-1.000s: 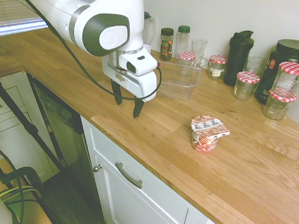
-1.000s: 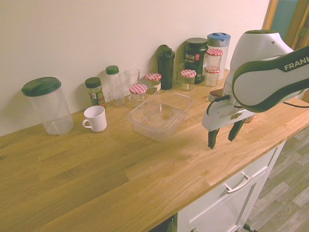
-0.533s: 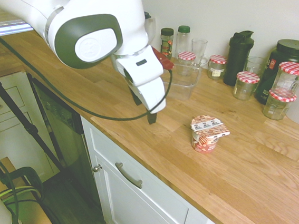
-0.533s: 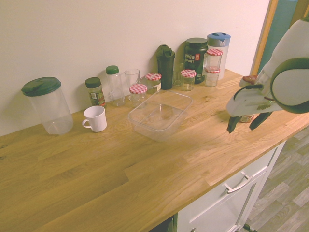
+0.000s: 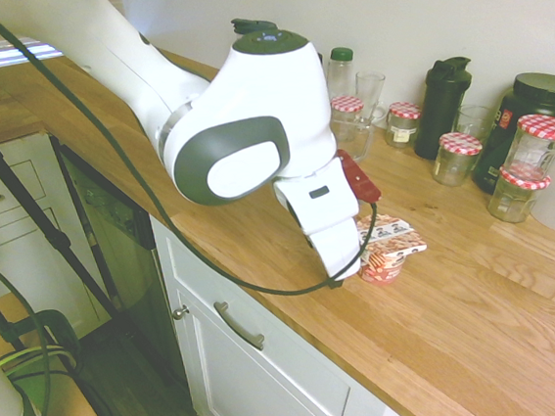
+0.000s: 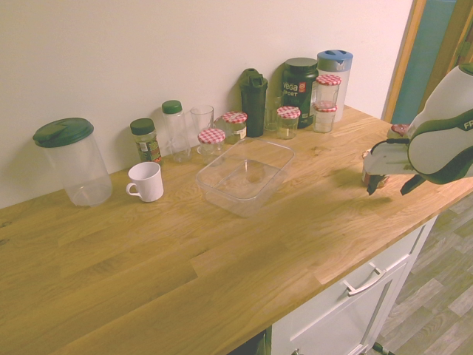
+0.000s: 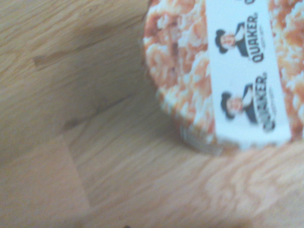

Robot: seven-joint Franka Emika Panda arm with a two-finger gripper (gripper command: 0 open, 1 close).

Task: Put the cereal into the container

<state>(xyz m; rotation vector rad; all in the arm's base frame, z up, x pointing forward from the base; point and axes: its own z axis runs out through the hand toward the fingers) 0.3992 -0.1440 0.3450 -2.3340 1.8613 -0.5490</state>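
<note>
The open, empty claw (image 6: 393,189) is hovering beside the cereal cup (image 5: 384,252), which is standing on the counter (image 5: 456,321) just past it on the side away from the arm's base, perhaps slightly wallward, with the clear tub (image 6: 244,194) waiting well apart, behind the claw.
</note>
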